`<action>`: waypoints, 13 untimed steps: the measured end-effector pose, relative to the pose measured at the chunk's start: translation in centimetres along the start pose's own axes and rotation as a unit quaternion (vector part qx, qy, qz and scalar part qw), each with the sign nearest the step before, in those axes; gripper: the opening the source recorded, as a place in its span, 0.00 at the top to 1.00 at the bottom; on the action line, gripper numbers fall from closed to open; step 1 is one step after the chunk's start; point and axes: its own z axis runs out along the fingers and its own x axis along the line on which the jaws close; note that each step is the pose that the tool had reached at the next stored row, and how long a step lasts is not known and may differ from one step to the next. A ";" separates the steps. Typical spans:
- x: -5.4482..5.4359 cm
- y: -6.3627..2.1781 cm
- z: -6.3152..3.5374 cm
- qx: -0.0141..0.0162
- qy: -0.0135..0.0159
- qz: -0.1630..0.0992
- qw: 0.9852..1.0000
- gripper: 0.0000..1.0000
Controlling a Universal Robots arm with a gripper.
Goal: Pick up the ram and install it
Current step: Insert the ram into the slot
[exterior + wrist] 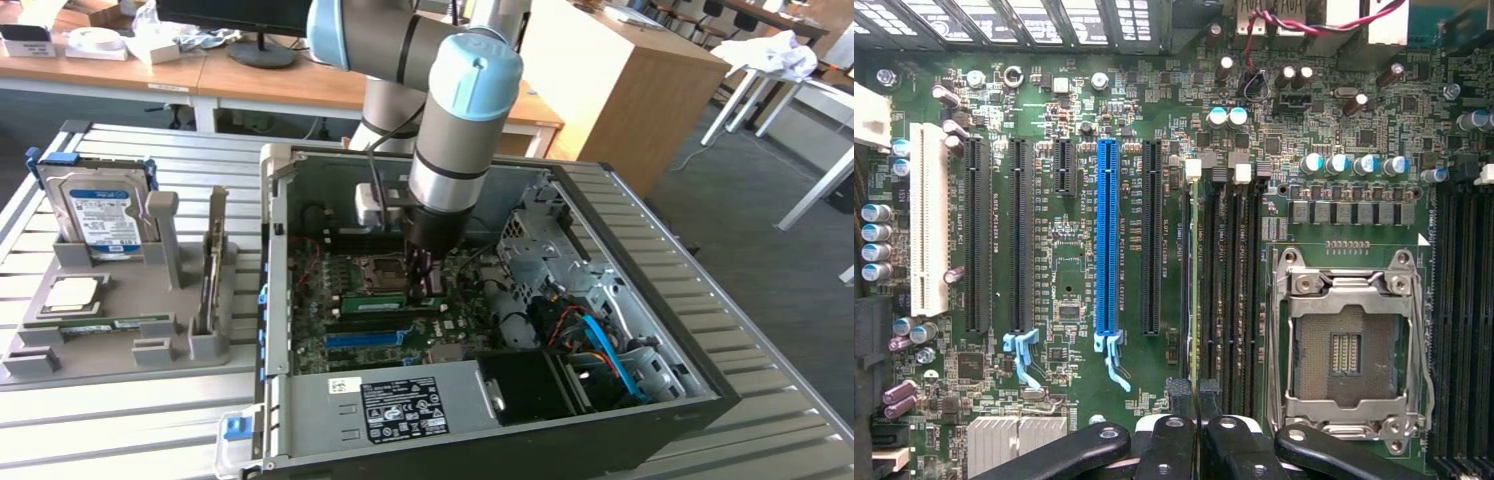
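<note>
The ram point(1194, 280) stands on edge in a memory slot of the motherboard point(1069, 270), beside the empty CPU socket point(1344, 350); from above I see it as a thin pale-green strip. My gripper point(1194, 388) is shut on one end of it, with a black fingertip on each side of the strip. In the exterior view the arm reaches down into the open computer case point(641, 330). There the gripper point(430, 285) sits low over the board, and the green ram point(374, 298) runs from it toward the exterior view's left.
Black memory slots point(1239, 280) lie beside the ram, with a blue expansion slot point(1107, 240) further off. Cables point(601, 340) and the power supply point(400, 405) crowd the case. On the exterior view's left, a grey tray point(94, 350) holds a hard drive point(94, 210), an upright card point(214, 270), a CPU point(74, 292) and another green stick point(120, 322).
</note>
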 end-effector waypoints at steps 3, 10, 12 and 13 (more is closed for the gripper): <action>0.0 0.00 0.11 0.000 0.000 0.000 1.000 0.88; 0.0 0.00 0.17 0.000 0.000 0.000 1.000 0.88; 0.0 0.00 0.17 0.000 0.000 0.000 1.000 0.87; 0.0 0.00 0.17 0.000 0.000 0.000 1.000 0.81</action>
